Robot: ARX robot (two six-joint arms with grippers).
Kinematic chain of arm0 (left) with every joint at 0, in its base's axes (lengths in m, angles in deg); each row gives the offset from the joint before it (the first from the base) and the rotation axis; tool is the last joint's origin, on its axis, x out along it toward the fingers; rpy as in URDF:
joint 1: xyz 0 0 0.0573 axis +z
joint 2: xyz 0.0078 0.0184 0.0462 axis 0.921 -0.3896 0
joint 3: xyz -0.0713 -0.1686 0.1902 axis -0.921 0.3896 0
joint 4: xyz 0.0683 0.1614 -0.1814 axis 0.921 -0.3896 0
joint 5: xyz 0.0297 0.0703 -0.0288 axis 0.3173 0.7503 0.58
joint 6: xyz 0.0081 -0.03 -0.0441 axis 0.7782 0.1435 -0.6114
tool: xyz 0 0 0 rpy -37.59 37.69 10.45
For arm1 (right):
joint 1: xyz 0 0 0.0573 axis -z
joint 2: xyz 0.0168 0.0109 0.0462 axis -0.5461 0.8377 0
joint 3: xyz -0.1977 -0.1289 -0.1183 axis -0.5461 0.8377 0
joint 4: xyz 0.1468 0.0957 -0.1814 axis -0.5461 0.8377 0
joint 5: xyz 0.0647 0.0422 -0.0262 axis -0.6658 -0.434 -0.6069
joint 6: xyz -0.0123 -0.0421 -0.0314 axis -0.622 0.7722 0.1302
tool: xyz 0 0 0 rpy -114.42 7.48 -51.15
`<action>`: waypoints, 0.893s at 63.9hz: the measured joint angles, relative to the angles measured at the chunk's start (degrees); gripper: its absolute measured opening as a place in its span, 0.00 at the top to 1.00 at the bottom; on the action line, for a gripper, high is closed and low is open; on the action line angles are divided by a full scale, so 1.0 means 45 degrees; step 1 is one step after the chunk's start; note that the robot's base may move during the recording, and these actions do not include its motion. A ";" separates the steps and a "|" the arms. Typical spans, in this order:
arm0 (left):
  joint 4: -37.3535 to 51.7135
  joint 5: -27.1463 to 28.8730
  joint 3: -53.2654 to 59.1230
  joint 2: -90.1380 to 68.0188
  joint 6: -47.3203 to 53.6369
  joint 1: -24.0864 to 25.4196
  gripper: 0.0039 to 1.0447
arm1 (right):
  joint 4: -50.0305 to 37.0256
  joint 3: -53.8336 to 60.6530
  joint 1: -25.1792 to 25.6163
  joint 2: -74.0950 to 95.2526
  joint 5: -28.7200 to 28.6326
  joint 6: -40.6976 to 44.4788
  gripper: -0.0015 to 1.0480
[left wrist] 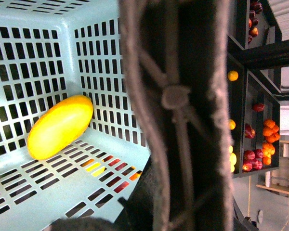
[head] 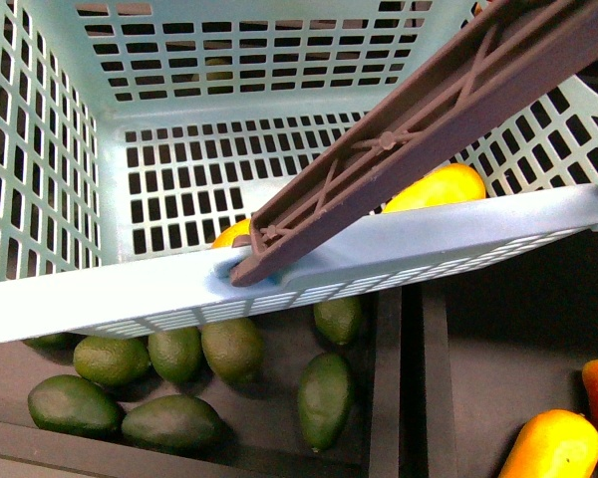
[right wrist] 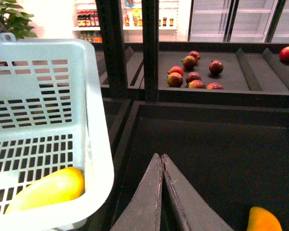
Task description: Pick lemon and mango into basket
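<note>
**A:** How far along is it?

**B:** Nearly finished, I'd judge. The basket [head: 399, 254] already holds the mango [head: 439, 187], which lies on the floor against a wall.

**A:** And the lemon?

**B:** The lemon [head: 231, 234] shows only as a small yellow-orange edge above the near rim, by the handle [head: 419, 129]. I think it's inside too.

**A:** The hands?

**B:** The right gripper [right wrist: 160, 159] hangs over a dark bin [right wrist: 207, 144], fingers pressed together and holding nothing. I cannot tell how the left gripper stands, because the handle fills its view.

The mango [head: 439, 187] and lemon [head: 231, 235] lie inside the basket [head: 130, 296].
</note>
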 joint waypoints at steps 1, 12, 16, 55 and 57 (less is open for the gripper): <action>0.0000 0.0000 0.0000 0.0000 0.0000 0.0000 0.96 | 0.0034 0.0019 0.0000 -0.0053 -0.0005 0.0000 0.98; 0.0000 0.0015 -0.0005 0.0000 0.0005 0.0000 0.96 | 0.0704 0.0262 0.0000 -0.0986 -0.0005 0.0000 0.98; 0.0000 0.0015 -0.0005 0.0000 0.0005 0.0000 0.96 | 0.0568 0.0447 0.0000 -0.1185 0.0000 0.0000 0.98; 0.0000 0.0005 0.0000 0.0000 0.0000 0.0000 0.96 | 0.2623 0.0515 0.0005 -0.3468 -0.0005 0.0000 0.98; 0.0000 0.0005 -0.0005 0.0000 0.0005 0.0000 0.96 | 0.2710 0.0515 0.0005 -0.3551 -0.0005 0.0000 0.98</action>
